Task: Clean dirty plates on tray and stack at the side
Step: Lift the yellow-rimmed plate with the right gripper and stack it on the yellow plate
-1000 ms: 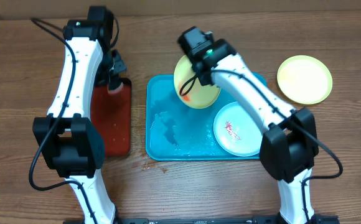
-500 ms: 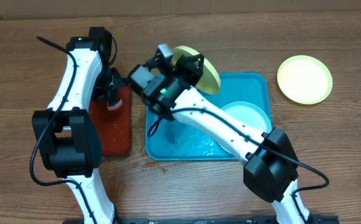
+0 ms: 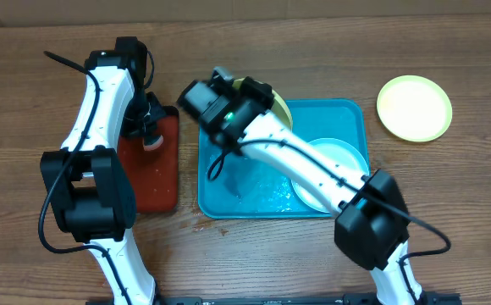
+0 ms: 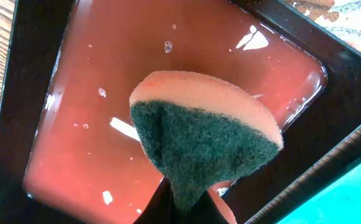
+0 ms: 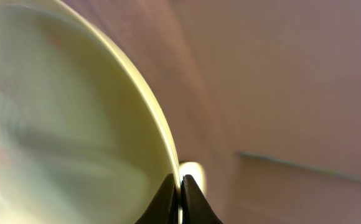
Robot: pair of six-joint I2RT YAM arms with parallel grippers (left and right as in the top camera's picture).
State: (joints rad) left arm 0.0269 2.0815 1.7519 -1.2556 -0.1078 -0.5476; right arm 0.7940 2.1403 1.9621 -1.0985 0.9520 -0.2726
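My right gripper [image 3: 258, 91] is shut on the rim of a yellow-green plate [image 3: 281, 110] and holds it tilted above the back left corner of the turquoise tray [image 3: 228, 182]. In the right wrist view the fingers [image 5: 180, 190] pinch the plate's edge [image 5: 75, 112]; the picture is blurred. A white plate [image 3: 343, 154] lies in the tray's right half, partly hidden by my right arm. Another yellow-green plate [image 3: 413, 108] lies on the table at the far right. My left gripper [image 3: 148, 127] is shut on a pink and green sponge [image 4: 205, 143] above the dark red tray [image 4: 106, 74].
The dark red tray [image 3: 152, 182] with its black rim holds reddish liquid and stands just left of the turquoise tray. Water lies on the turquoise tray's floor. My right arm stretches diagonally across the tray.
My right arm has swung the held yellow-green plate to the left and up over the tray's corner. My left gripper with the sponge has shifted only slightly.
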